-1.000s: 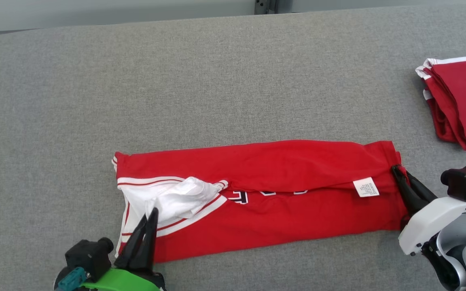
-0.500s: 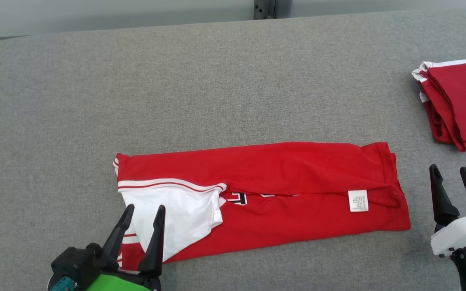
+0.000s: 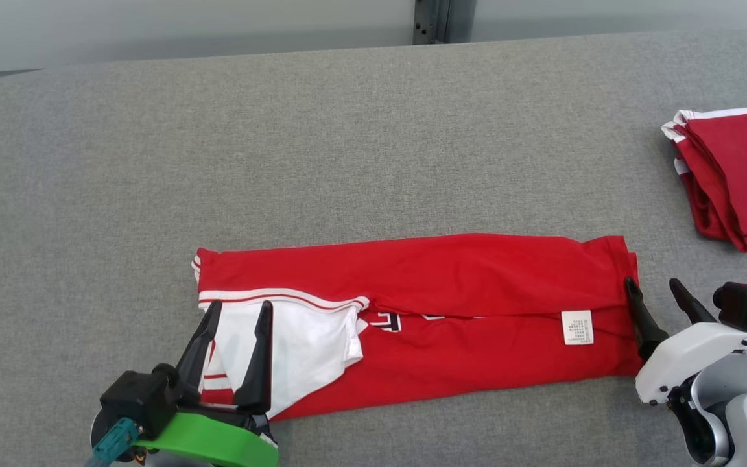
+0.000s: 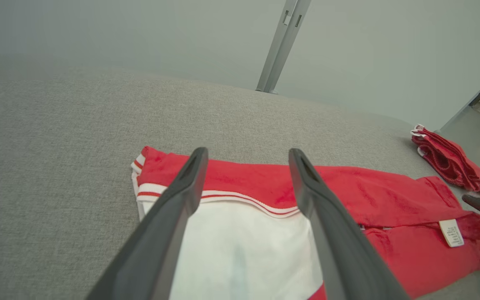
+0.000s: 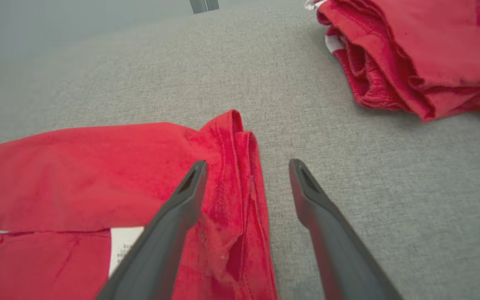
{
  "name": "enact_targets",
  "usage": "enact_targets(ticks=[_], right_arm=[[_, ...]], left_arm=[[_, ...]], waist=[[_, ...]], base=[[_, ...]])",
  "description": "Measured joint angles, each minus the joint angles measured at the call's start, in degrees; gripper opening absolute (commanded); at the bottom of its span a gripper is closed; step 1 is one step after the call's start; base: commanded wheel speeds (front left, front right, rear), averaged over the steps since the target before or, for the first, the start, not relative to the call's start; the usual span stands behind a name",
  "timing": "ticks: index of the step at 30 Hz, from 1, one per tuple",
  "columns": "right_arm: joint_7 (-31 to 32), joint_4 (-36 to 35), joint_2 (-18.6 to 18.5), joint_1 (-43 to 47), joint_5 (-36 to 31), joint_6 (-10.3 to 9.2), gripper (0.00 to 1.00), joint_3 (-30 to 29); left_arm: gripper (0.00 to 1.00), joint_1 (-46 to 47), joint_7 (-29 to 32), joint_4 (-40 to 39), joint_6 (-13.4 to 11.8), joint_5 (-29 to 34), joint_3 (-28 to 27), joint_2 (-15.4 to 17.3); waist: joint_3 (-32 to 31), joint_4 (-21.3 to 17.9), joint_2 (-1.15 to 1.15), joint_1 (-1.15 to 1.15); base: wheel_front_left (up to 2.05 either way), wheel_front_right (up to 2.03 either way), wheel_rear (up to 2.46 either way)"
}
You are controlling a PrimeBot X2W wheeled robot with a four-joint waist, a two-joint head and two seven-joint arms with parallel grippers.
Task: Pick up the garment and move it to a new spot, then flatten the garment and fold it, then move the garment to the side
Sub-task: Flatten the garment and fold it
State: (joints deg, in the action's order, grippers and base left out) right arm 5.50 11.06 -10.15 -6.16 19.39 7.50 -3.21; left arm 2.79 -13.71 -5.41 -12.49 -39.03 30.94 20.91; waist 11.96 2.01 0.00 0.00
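- Garment of red knit cloth with white trim (image 3: 477,279) lies flat on the grey woven-fabric table top (image 3: 347,143), folded into a long strip running left to right, on the side nearer the robot
- White sleeve panel with red stripes (image 3: 308,344) sits at the garment's left end, on top of the red layers; black block lettering (image 3: 390,320) peeks out at the fold line just beside it
- Small white rectangular care label (image 3: 577,327) shows near the right end
- Left gripper (image 3: 241,305): both long dark fingers (image 3: 257,357) spread wide, nothing between them, pointing over the white panel; left wrist view has the panel and its striped edge in the gap; can't tell if the tips touch the cloth
- Right gripper (image 3: 651,281): fingers also spread wide, not holding anything; it straddles the garment's right hem, one finger over the red cloth by the label, the other over bare grey table top just beside the edge
- Right hem is bunched into a couple of raised ridges in the right wrist view
- Stack of folded red garments with white trim (image 3: 743,168) sits at the far right of the table, well apart from the strip
- Grey metal upright post (image 3: 435,19) stands behind the table's far edge, against a pale wall (image 3: 153,26)
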Motion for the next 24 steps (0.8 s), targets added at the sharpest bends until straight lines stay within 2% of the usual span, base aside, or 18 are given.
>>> enact_targets(ticks=[7, 10, 11, 13, 14, 21, 24], right_arm=[[0.35, 11.46, -0.47, -3.22, 1.25, 0.00, 1.00, 1.32], [0.98, 14.27, -1.20, -4.61, 2.46, 0.00, 1.00, 2.77], [1.05, 14.84, -1.37, -5.02, 3.23, -0.01, 0.81, 3.41], [1.47, 15.47, -1.86, -5.62, 4.77, -0.04, 0.20, 4.58], [1.48, 15.72, -2.03, -5.88, 5.28, -0.04, 0.00, 5.08], [1.55, 16.15, -3.86, -7.35, 8.11, 0.08, 0.00, 7.42], [2.08, 15.60, -5.92, -8.04, 9.18, 0.08, 0.00, 7.20]], left_arm=[[1.00, 0.09, -0.48, 1.79, 0.48, 0.00, -0.33, -0.65], [1.00, 0.09, -0.55, 2.24, 0.88, 0.00, -0.35, -0.94], [1.00, 0.09, -0.56, 2.37, 0.90, 0.00, -0.41, -1.09], [1.00, 0.09, -0.75, 2.60, 0.91, -0.01, -0.52, -1.21], [1.00, 0.07, -0.77, 2.64, 0.92, -0.01, -0.57, -1.23], [1.00, -0.13, -0.98, 2.66, 0.92, 0.00, -1.36, -1.30], [1.00, -0.18, -1.00, 2.49, 0.94, 0.04, -1.60, -1.32]], waist=[[-0.10, 1.53, 0.00, 0.00], [-0.15, 2.03, 0.00, 0.00], [-0.18, 2.18, 0.00, 0.00], [-0.31, 2.28, 0.00, 0.00], [-0.36, 2.26, 0.00, 0.00], [-0.55, 1.12, 0.00, 0.00], [-0.63, 0.19, 0.00, 0.00]], base=[[0.00, 0.00, 0.00], [0.00, 0.00, 0.00], [0.00, 0.00, 0.00], [0.00, 0.00, 0.00], [0.00, 0.00, 0.00], [0.00, 0.00, 0.00], [0.00, 0.00, 0.00]])
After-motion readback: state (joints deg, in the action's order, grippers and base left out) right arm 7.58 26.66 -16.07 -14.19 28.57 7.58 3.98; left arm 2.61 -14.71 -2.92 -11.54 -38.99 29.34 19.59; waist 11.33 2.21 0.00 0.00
